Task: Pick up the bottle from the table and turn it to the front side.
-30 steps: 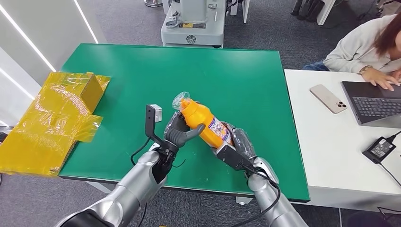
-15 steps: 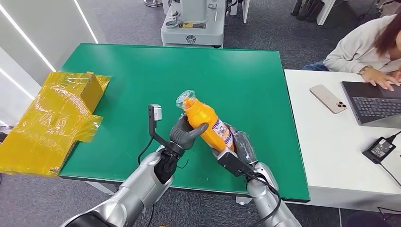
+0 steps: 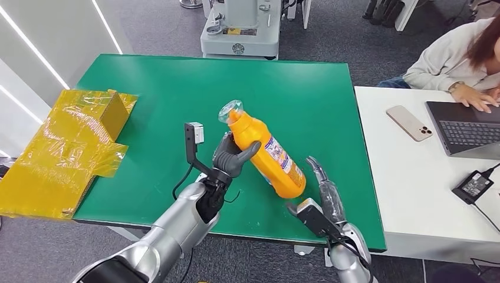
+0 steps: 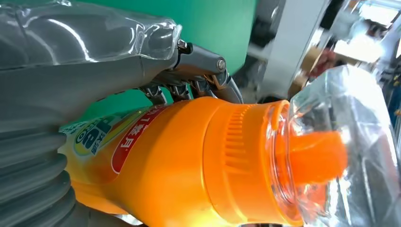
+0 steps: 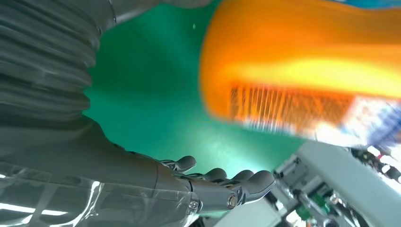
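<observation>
R hand [image 3: 326, 190] near table edge, fingers spread, holding nothing, just off bottle base — looks freed so bottle can rotate. L hand [image 3: 232, 158] wrapped round orange bottle [image 3: 266, 154] at shoulder, sole grip, bottle tilted above green table [image 3: 177, 88], clear-capped neck pointing up-left, label facing up-right. Far R: person at laptop [image 3: 466, 127], white desk.

The bottle [image 3: 264, 154] hangs tilted over the worktop [image 3: 177, 94] in the left hand [image 3: 231, 158], the right hand [image 3: 325, 190] just beside its base. A box [image 3: 71, 147] lies far left; phone [image 3: 409, 122] and laptop [image 3: 466, 126] right.
</observation>
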{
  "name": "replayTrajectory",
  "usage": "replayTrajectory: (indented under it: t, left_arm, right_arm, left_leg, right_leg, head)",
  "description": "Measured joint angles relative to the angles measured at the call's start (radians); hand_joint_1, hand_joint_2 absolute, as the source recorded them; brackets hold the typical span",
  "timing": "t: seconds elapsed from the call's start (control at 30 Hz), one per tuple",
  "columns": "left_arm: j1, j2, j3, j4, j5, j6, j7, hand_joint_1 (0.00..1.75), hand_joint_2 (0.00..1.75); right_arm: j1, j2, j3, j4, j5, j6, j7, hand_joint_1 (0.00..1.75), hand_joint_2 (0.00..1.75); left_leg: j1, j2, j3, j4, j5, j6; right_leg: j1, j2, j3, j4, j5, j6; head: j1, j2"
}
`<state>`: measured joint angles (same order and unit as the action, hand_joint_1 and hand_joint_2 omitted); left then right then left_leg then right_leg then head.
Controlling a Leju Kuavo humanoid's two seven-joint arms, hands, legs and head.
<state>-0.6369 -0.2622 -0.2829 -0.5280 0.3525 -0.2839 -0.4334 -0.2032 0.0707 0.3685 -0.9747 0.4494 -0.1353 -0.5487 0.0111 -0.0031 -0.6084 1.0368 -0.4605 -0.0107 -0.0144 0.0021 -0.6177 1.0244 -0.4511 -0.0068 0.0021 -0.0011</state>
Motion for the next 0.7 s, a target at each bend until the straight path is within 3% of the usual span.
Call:
replayTrajectory:
  t: [0.3,0.43,0.57,0.7]
  left_arm:
    - [0.003,0.037,-0.034,-0.112,-0.395,0.366,-0.107,1.75,1.75]
    - [0.006,0.059,-0.066,-0.202,-0.709,0.604,-0.110,1.75,1.75]
    - [0.007,0.093,-0.076,-0.316,-1.025,0.761,-0.028,1.75,1.75]
    - [0.007,0.137,-0.078,-0.384,-1.411,0.900,0.122,1.75,1.75]
  right_arm:
    - [0.105,-0.001,-0.004,-0.230,0.053,0.017,0.032,0.00,1.75]
    - [0.138,-0.001,-0.008,-0.321,0.060,0.027,0.026,0.00,1.75]
    - [0.174,-0.001,-0.009,-0.449,0.040,0.067,0.021,0.00,1.75]
    - [0.203,-0.001,-0.010,-0.558,0.018,0.096,0.008,0.00,1.75]
  left_leg:
    - [0.000,0.000,0.000,0.000,0.000,0.000]
    - [0.000,0.000,0.000,0.000,0.000,0.000]
    - [0.000,0.000,-0.001,0.000,0.000,0.000]
    - [0.000,0.000,0.000,0.000,0.000,0.000]
  right_leg:
    - [0.000,0.000,0.000,0.000,0.000,0.000]
    - [0.000,0.000,0.000,0.000,0.000,0.000]
    - [0.000,0.000,0.000,0.000,0.000,0.000]
    - [0.000,0.000,0.000,0.000,0.000,0.000]
  head:
    - [0.000,0.000]
    - [0.000,0.000]
    - [0.000,0.000]
    - [0.000,0.000]
